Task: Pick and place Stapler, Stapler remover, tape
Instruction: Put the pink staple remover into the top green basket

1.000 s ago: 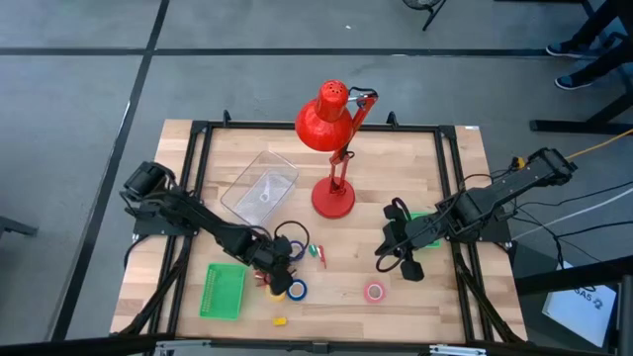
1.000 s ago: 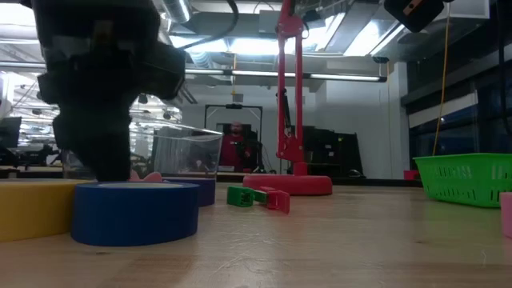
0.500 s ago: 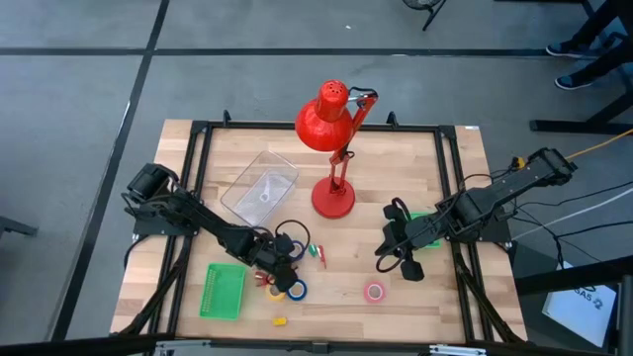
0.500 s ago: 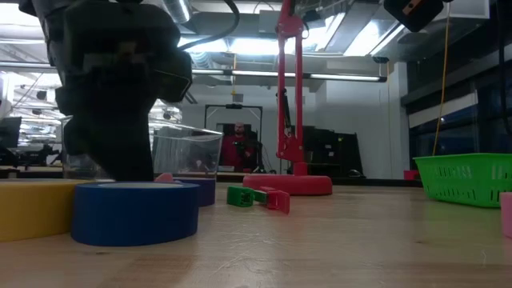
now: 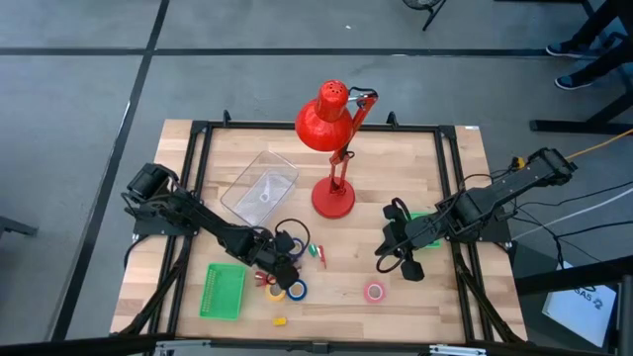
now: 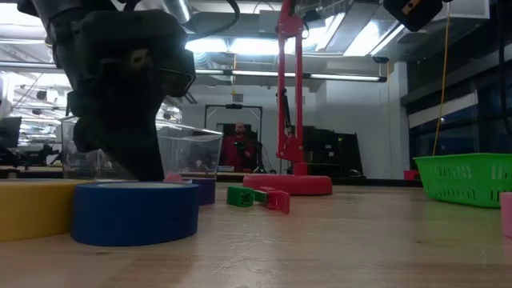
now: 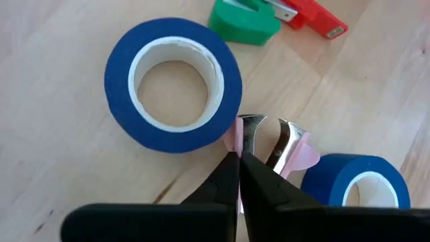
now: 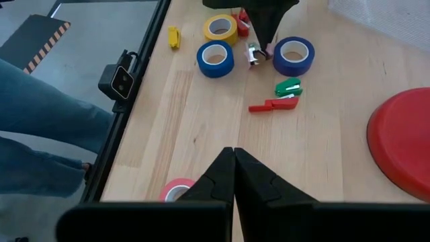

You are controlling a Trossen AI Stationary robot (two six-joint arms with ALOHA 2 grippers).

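Left wrist: staple remover (image 7: 282, 144) touching left end effector (image 7: 240, 161)

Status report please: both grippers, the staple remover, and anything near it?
Left gripper shut on pink staple remover. Right gripper shut, empty, waiting at right. Two blue tape rolls crowd the remover.

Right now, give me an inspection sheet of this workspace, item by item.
Surface: wooden table, black frame.
Job's things: two blue tape rolls, yellow roll, pink roll; pink staple remover; small red and green staplers.
Clutter: red lamp, clear bin, green basket, small yellow piece.
Grippers: left gripper shut at the remover, between the blue rolls; right gripper shut, empty.
Cables: black loops beside the right arm.
Surroundings: a person beyond the table.
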